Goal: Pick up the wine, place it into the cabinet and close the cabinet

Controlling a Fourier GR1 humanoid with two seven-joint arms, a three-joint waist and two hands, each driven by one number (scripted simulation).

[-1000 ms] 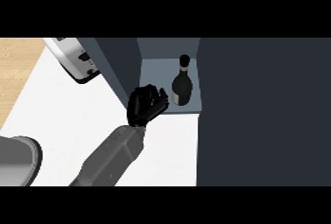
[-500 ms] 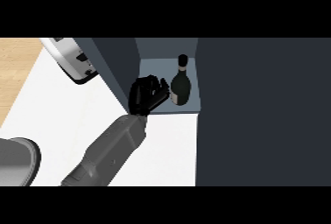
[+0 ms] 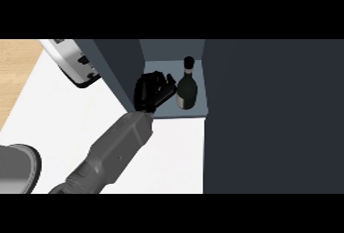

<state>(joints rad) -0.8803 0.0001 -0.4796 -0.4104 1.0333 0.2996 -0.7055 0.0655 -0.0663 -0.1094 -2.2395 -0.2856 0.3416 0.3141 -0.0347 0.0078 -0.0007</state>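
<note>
While our left hand (image 3: 153, 91) now reaches deeper into the blue-grey open cabinet (image 3: 176, 112) than a second ago, the dark glass wine bottle (image 3: 187, 93) keeps its spot inside | fingers (image 3: 156, 81) relaxed, holding nothing, just beside bottle | we judge placing done, closing left | bottle's long axis runs up the view, neck toward top edge

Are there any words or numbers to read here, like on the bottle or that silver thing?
There is no text to read anywhere.
Wine bottle: dark with a pale label, no label lettering shows.
Silver appliance at the top left: a few small dark marks, too small to read.
Cabinet: plain surfaces, no writing or signs.
</note>
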